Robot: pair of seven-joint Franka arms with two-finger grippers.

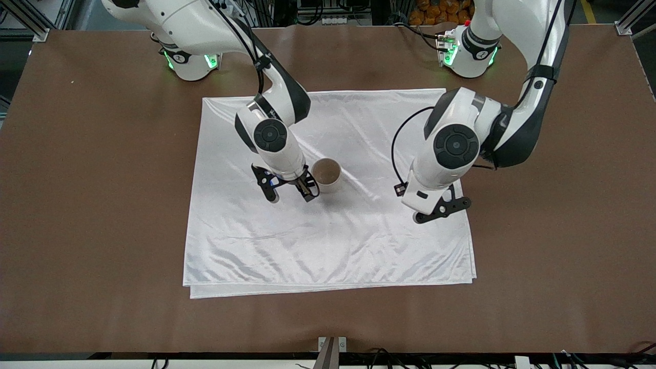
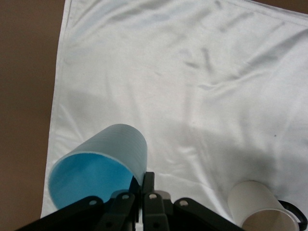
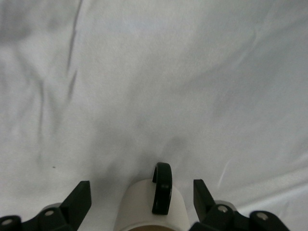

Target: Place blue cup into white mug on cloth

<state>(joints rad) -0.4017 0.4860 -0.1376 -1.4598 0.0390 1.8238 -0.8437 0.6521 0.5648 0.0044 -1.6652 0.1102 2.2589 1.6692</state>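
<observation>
The white cloth (image 1: 333, 246) lies spread at the table's middle. The white mug (image 1: 326, 175) with a black handle (image 3: 162, 187) stands upright on it. My right gripper (image 1: 289, 193) is open, low over the cloth close beside the mug. In the right wrist view the mug (image 3: 144, 211) shows between the spread fingers (image 3: 81, 198), untouched. My left gripper (image 1: 442, 207) is over the cloth's edge at the left arm's end. It is shut on the rim wall of the blue cup (image 2: 103, 163), held tilted above the cloth (image 2: 192, 72). The cup is hidden in the front view.
Bare brown table (image 1: 92, 205) surrounds the cloth on all sides. The mug also shows in the left wrist view (image 2: 257, 204), apart from the held cup. The cloth is wrinkled and folded in layers along its near edge (image 1: 328, 288).
</observation>
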